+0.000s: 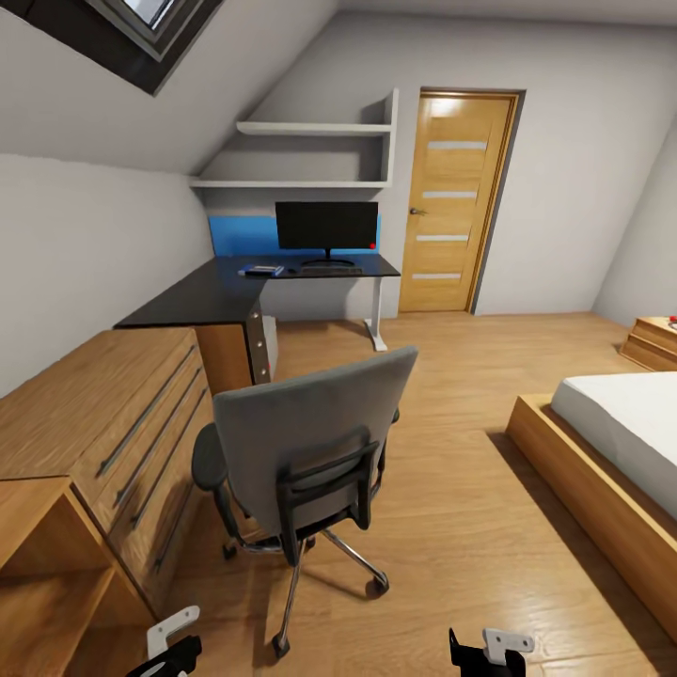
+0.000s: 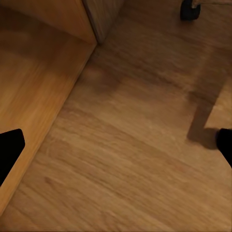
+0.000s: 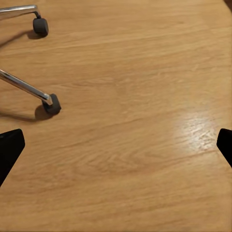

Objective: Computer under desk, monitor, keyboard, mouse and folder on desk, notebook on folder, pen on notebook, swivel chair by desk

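Bedroom floor of pale wood planks [image 1: 470, 508] lies before us; our grey swivel chair with black armrests and chrome legs [image 1: 315, 442] stands on it with its back toward us, near the wooden chest of drawers [image 1: 113, 423] on our left and well apart from the dark L-shaped worktop [image 1: 235, 282] at the far wall; on that worktop we see the black flat monitor [image 1: 326, 228] upright, a black keyboard [image 1: 329, 269] just in front of its foot, and a small bluish flat item [image 1: 260, 271] beside the keyboard that is too small for us to identify; white wall shelves [image 1: 310, 155] hang above, a wooden door [image 1: 458, 202] stands to the right, and a white-mattressed bed on a wooden frame [image 1: 611, 442] sits at our right; our left tool [image 2: 116, 145] hovers over the floor beside the chest's base, its fingers set wide apart and empty; our right tool [image 3: 116, 147] hovers over bare planks near two chair castors [image 3: 50, 104], fingers likewise wide apart, holding nothing.
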### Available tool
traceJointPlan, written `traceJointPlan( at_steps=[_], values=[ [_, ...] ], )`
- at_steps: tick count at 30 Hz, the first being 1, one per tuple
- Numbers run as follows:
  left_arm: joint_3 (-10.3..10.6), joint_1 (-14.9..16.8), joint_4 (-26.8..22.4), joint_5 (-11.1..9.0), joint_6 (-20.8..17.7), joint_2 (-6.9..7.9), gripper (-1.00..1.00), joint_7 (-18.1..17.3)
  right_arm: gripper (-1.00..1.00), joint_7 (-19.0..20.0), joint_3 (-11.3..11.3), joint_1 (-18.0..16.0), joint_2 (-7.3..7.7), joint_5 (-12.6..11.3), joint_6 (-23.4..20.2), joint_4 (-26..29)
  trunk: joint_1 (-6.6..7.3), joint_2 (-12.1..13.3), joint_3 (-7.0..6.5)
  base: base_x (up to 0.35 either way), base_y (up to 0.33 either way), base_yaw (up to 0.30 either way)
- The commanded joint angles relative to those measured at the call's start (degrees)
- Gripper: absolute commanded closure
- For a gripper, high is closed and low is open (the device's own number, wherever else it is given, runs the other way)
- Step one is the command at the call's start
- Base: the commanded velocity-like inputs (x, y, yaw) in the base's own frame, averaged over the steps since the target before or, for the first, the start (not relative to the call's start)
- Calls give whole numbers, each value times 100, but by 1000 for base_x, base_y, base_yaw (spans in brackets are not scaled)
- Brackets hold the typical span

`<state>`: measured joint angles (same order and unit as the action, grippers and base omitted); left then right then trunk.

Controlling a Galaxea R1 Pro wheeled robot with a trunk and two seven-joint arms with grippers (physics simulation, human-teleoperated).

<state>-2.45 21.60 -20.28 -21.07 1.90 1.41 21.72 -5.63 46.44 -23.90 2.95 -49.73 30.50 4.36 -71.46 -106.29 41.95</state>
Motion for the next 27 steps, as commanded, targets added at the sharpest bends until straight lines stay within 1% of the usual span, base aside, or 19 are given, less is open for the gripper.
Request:
traceJointPlan(
  at_steps=[1, 7, 10, 11, 13, 18, 20, 22, 23, 24, 27],
  values=[
    [5, 2, -3, -55, 18, -2, -100, 7, -100, -53, 49, -1, 3, -3, 0, 12, -22, -44, 24, 0, 0, 0],
    [14, 4, -33, -47, -6, -2, -100, 7, -100, -52, 50, -1, -2, 1, 1, 12, -154, -284, 131, 0, 0, 0],
    [16, 70, -54, -50, -28, 5, -100, 9, -100, -53, 51, -1, -4, 10, 6, 14, -220, -405, 185, 0, 0, 0],
    [12, 203, -59, -57, -71, 4, -100, 13, -100, -53, 60, -1, -3, 13, 7, 19, -241, -445, 203, 0, 0, 0],
    [10, 344, -61, -58, -172, -1, -100, 14, -100, -53, 71, -1, -4, 18, 11, 35, -285, -525, 239, 0, 0, 0],
    [8, 593, -89, -58, -471, -29, -100, 26, -100, -52, 65, -1, -5, 20, 51, 76, -395, -726, 329, 0, 0, 0],
    [8, 798, -141, -64, -612, -29, -100, 52, -100, -54, 54, -15, -2, 18, 33, 106, -439, -806, 365, 0, 0, 0],
    [5, 898, -157, -67, -667, -20, -100, 64, -100, -62, 49, -36, 7, 17, 0, 136, -483, -886, 401, 0, 0, 0],
    [4, 951, -163, -68, -693, -14, -100, 69, -100, -65, 46, -60, 13, 17, -28, 157, -505, -926, 419, 0, 0, 0],
    [-1, 1058, -172, -70, -751, 1, -100, 75, -100, -70, 41, -153, 29, 12, -121, 206, -527, -966, 437, 0, 0, 0],
    [-5, 1195, -179, -71, -867, 31, -100, 82, -100, -69, 32, -376, 65, 2, -388, 257, -593, -1087, 491, 0, 0, 0]
  ],
)
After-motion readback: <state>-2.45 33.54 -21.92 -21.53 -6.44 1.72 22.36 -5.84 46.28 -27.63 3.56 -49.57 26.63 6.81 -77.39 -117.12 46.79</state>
